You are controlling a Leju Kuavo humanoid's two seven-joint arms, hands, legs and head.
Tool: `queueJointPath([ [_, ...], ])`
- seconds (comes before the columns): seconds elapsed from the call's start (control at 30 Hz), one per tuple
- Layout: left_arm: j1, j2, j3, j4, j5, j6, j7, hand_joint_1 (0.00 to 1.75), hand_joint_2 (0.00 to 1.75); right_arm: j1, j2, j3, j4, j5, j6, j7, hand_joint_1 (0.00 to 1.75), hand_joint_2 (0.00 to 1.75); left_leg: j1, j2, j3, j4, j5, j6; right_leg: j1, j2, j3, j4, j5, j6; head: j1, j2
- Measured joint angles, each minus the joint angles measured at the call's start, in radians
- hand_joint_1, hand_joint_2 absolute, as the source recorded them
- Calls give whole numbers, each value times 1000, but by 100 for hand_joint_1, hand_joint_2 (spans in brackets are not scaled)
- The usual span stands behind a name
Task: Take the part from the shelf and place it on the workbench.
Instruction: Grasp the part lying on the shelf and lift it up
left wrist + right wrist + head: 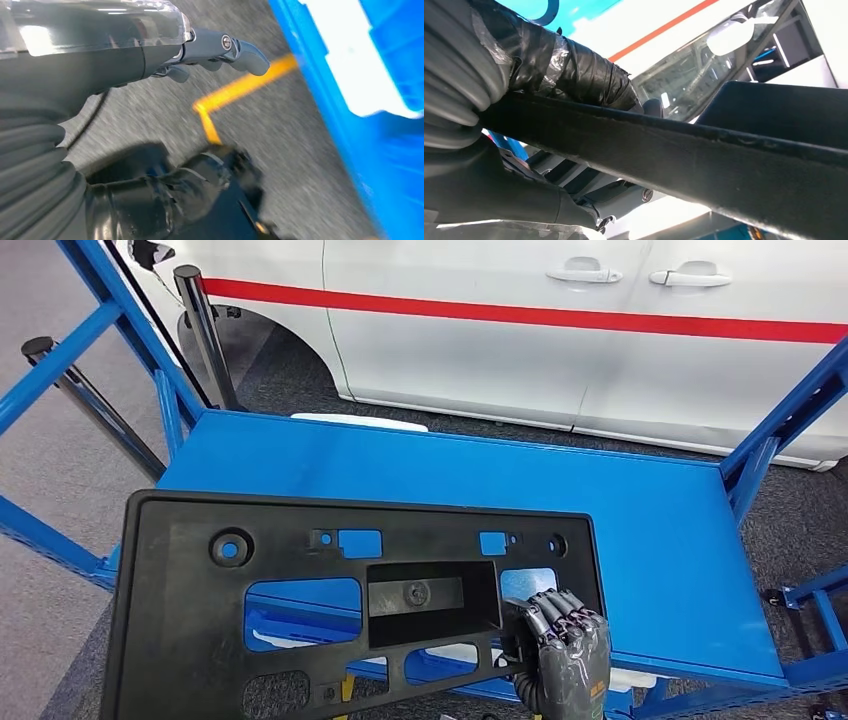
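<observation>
The black part (350, 600) is held by the right robot hand (565, 645) at one end only, overhanging the blue worktop's (640, 510) near edge, so tipping or slipping is risked.

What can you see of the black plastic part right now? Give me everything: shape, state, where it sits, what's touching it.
The black plastic part is a wide, flat rectangular panel with a raised rim, looking like matte moulded plastic. It has a recessed box at its centre, several large cutouts, small square openings and round holes near the top edge. It is held tilted up over the near edge of the blue workbench, blue showing through its openings. The right hand grips it at the lower right. Whether it rests on the bench cannot be told.
</observation>
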Motion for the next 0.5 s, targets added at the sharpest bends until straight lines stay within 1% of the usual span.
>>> queueJointPath([
  [0.03, 0, -1, 0, 0, -5, 20, 12, 0, 175, 0, 2, 1, 2, -2, 0, 3, 175, 175, 2, 0, -13, 31, -22, -5, -2, -1, 1, -3, 2, -6, 0, 0],
  [0.07, 0, -2, 0, 0, -8, 33, 19, 0, 175, 0, 4, 3, 5, -5, 0, 6, 175, 175, 3, 1, -36, 82, -52, -10, -2, -3, 2, -4, 2, -9, -1, 0],
  [0.1, 0, -2, 1, 0, -9, 40, 24, 0, 175, 1, 5, 4, 8, -9, 0, 8, 175, 175, 4, 1, -65, 145, -84, -13, -2, -3, 1, -4, 2, -11, -1, 0],
  [0.13, 0, -2, 1, 0, -11, 45, 27, 0, 175, 1, 6, 5, 11, -13, 0, 8, 175, 175, 5, 1, -93, 206, -109, -15, -1, -4, 1, -4, 2, -12, -1, 0],
  [0.17, 1, -2, 2, 0, -13, 50, 30, 0, 175, 2, 7, 5, 15, -18, 0, 9, 175, 175, 6, 1, -112, 246, -118, -16, 0, -5, 1, -3, 2, -12, -1, 0],
  [0.2, 2, -3, 2, 0, -16, 53, 32, 0, 175, 2, 7, 6, 19, -22, 0, 8, 175, 175, 6, 1, -114, 250, -106, -16, 0, -4, 1, -3, 2, -12, -1, 0],
  [0.23, 3, -3, 2, 0, -18, 57, 34, 0, 175, 3, 8, 6, 23, -27, 0, 8, 175, 175, 6, 1, -98, 214, -77, -14, 0, -4, 3, -2, 2, -12, -1, 0],
  [0.27, 3, -3, 2, 0, -20, 60, 35, 0, 175, 4, 9, 6, 26, -31, 0, 8, 175, 175, 5, 1, -67, 149, -39, -11, 0, -3, 4, -2, 2, -12, -1, 0],
  [0.3, 2, -3, 3, 0, -22, 63, 36, 0, 175, 4, 11, 6, 29, -35, 0, 8, 175, 175, 4, 0, -34, 80, -10, -6, 1, -3, 5, -1, 2, -10, -1, 0],
  [0.33, 1, -3, 4, 0, -24, 66, 37, 0, 175, 4, 14, 6, 32, -39, 0, 8, 175, 175, 1, 0, -9, 25, 10, -1, 2, -2, 5, -1, 2, -7, -1, 0],
  [0.37, 0, -3, 5, 0, -25, 68, 38, 0, 175, 4, 16, 7, 34, -41, 0, 8, 175, 175, -1, -1, 4, -7, 19, 4, 3, -2, 3, 0, 4, -3, -1, 0],
  [0.43, 0, -3, 7, 0, -26, 70, 39, 0, 175, 4, 17, 7, 38, -46, 0, 8, 175, 175, -5, -2, 5, -18, 23, 11, 3, -1, 1, -3, 10, 9, -1, 0],
  [0.47, 1, -3, 8, 0, -27, 70, 40, 0, 175, 4, 18, 7, 40, -48, 0, 7, 175, 175, -3, -1, 4, -23, 29, 18, 2, -2, 1, -2, 9, 15, 0, 0],
  [0.5, 1, -4, 9, 0, -27, 71, 41, 0, 175, 5, 18, 7, 41, -50, 0, 7, 175, 175, -1, 1, 4, -29, 35, 25, 2, -2, -2, 5, 0, 20, 0, 0],
])
